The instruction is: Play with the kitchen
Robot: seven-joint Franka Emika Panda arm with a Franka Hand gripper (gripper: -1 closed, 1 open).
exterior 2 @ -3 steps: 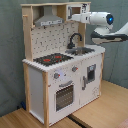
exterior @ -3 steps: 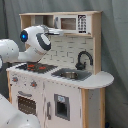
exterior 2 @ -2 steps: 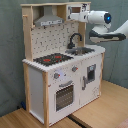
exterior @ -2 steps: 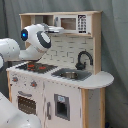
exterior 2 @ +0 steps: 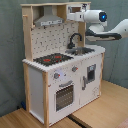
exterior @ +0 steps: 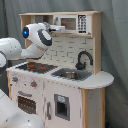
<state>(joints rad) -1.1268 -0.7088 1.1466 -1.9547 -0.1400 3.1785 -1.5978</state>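
Up high, tool (exterior: 58,27) at kitchen (exterior 2: 60,75) microwave cupboard (exterior: 77,23)

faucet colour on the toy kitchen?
Black. The curved faucet stands behind the sink against the pale tiled back wall; clearest in the first exterior view.

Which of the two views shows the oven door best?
The second exterior view: the oven door faces the camera, unobstructed, with its dark window and handle plain. In the first exterior view the oven door sits at the lower left, seen at an angle, with the white arm crossing just below it.
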